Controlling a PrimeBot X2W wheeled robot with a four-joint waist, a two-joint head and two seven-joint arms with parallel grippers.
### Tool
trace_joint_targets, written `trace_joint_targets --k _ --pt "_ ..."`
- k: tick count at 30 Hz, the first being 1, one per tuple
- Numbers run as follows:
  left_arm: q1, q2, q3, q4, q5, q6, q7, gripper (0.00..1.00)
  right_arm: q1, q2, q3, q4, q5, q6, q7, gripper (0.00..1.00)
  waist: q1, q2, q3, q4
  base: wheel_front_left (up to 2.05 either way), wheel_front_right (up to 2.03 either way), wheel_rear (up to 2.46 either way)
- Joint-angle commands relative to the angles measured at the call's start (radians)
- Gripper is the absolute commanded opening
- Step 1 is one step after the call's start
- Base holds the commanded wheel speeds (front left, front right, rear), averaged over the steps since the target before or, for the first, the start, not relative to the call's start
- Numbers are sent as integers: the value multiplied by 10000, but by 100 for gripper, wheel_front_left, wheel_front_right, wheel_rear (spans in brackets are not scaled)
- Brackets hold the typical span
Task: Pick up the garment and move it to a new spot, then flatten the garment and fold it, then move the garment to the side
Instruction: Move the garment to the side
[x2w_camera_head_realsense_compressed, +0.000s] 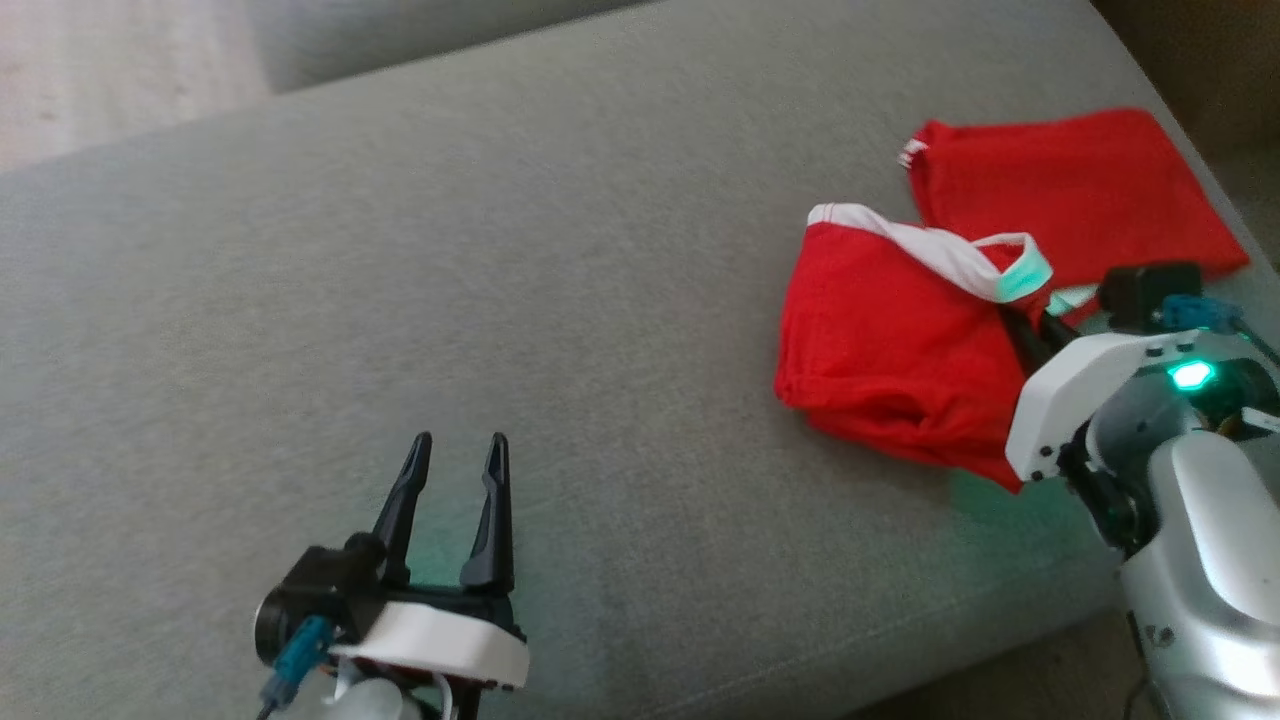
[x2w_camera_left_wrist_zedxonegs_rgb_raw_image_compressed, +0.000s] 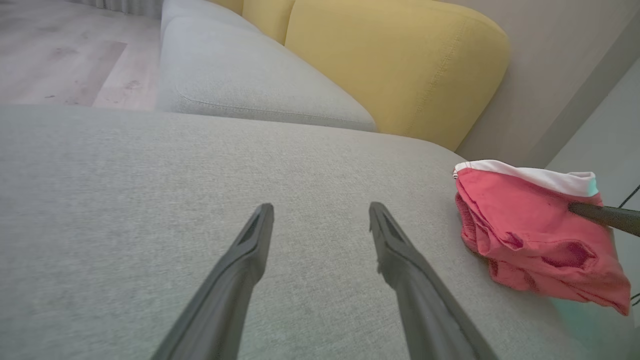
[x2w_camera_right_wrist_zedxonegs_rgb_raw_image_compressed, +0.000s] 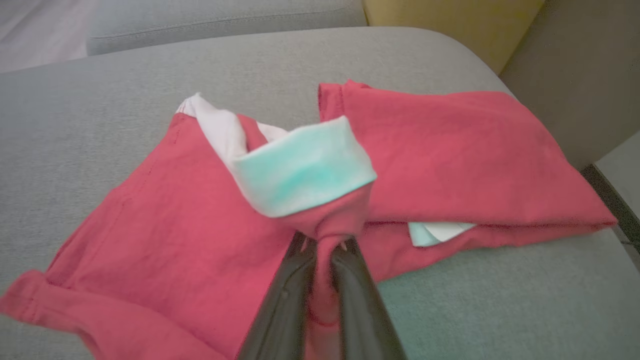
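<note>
The garment is red with a white waistband, lying rumpled on the grey sofa seat at the right. My right gripper is shut on a pinch of its red cloth just under the waistband, lifting that part into a peak. A second, folded red garment lies flat beyond it. From the left wrist view the garment bunches at the right, with a right finger reaching into it. My left gripper stands open over bare cushion at the lower left, far from the cloth.
The grey sofa seat spreads wide to the left of the garment. Yellow back cushions and another grey seat cushion lie beyond. The seat's front edge runs by my right arm. Wooden floor shows at the far left.
</note>
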Motion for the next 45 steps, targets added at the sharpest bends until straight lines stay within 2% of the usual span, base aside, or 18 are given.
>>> trace_joint_targets --k 1,6,10,17,23,26,30,31,32,33,38,45 --pt "-401 93 283 -310 95 -9 -17 100 -449 -117 76 -430 31 65 11 0 -1 0 432 -419 0 0 0" --pt "-573 145 208 -315 144 -37 101 100 -751 -139 -64 -529 -32 65 81 0 -1 0 643 -320 0 0 0" --pt "-676 168 193 -303 163 -18 153 100 -1307 -522 -115 -414 -199 65 215 0 -1 0 770 70 0 0 0" --pt "-830 185 143 -421 212 2 202 100 -2263 -2177 -81 29 -354 65 795 0 -1 0 1121 1129 0 0 0" --pt "-810 201 108 -535 235 46 183 100 -2595 -3699 -388 220 -339 65 1174 0 -1 0 1400 1722 0 0 0" --pt "-825 196 67 -585 254 47 174 100 -2661 -4148 -445 234 -293 65 1268 0 -1 0 1491 1832 0 0 0" --pt "-894 174 8 -624 291 79 209 100 -2680 -4432 -405 242 -211 65 1405 0 -1 0 1599 1846 0 0 0" --pt "-919 174 -9 -630 300 79 226 100 -2690 -4454 -422 257 -210 65 1388 27 -1 0 1625 1833 0 0 0" --pt "-949 175 -27 -635 312 78 244 100 -2705 -4451 -459 280 -212 65 1332 79 -1 0 1653 1819 0 0 0" --pt "-977 177 -46 -639 323 77 262 100 -2721 -4438 -527 317 -252 65 1257 100 -1 0 1678 1802 0 0 0" --pt "-1063 211 -96 -653 353 92 337 100 -2772 -4071 -836 403 -588 65 685 100 -1 0 1747 1704 0 0 0" --pt "-1090 282 -84 -640 316 123 391 100 -2808 -3467 -749 178 -826 65 168 100 -1 0 1622 1569 0 0 0"
